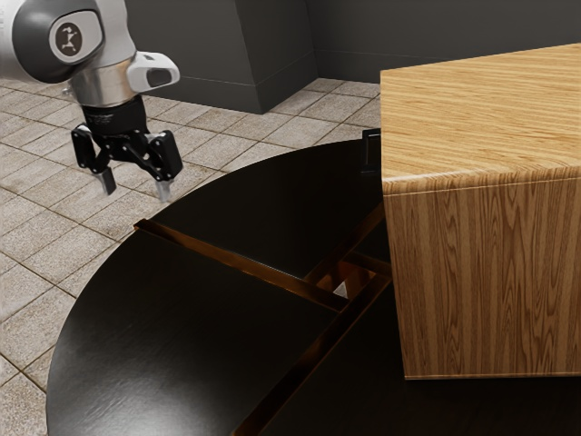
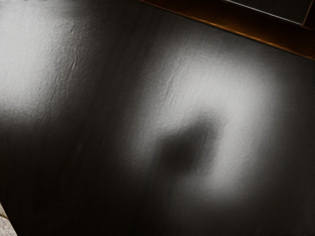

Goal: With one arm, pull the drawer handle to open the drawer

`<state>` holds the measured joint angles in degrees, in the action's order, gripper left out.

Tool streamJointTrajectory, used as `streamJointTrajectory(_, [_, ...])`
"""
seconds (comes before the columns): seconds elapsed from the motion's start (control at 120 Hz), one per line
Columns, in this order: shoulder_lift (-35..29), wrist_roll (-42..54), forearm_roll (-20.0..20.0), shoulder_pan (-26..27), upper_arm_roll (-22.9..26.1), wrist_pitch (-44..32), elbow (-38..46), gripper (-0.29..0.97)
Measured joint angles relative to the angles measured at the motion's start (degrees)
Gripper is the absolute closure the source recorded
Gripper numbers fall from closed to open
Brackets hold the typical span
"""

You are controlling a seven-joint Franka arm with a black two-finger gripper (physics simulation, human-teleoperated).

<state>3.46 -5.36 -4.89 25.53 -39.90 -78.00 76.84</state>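
A light wooden cabinet stands on the round black table at the exterior view's right. A small black handle sticks out from the cabinet's far left face; that face itself is turned away, so I cannot tell how the drawer stands. My gripper hangs open above the table's far left rim, well to the left of the handle, with nothing between its fingers. In the wrist view the dark tabletop lies under my hand, with my hand's shadow on it.
Brown grooves cross the tabletop and meet near the cabinet's front corner; one groove shows in the wrist view. A tiled floor surrounds the table, and a dark grey block stands behind.
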Motion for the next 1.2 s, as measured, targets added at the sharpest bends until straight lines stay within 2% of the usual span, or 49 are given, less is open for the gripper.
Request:
streamJointTrajectory(0.142, [-0.2,1.4,-0.2,-0.1,0.1,-0.1,-1.4,0.0])
streamJointTrajectory(0.225, [-4.8,2.1,0.9,2.1,0.6,0.2,-7.4,0.0])
streamJointTrajectory(0.375, [-7.2,3.4,2.3,3.4,1.4,0.5,-8.6,0.0])
streamJointTrajectory(0.717, [-7.3,5.3,3.0,2.9,0.6,1.1,-4.8,0.0])
streamJointTrajectory(0.883, [-7.3,5.9,2.8,2.6,0.2,6.2,-1.3,0.0])
streamJointTrajectory(1.0, [-9.1,6.0,-0.2,2.1,0.1,8.6,5.5,0.0])
streamJointTrajectory(1.1, [-10.4,5.2,-1.2,4.4,0.0,4.6,8.3,0.0])
streamJointTrajectory(1.2, [-10.3,6.5,3.4,6.6,-0.4,-5.1,8.4,0.0])
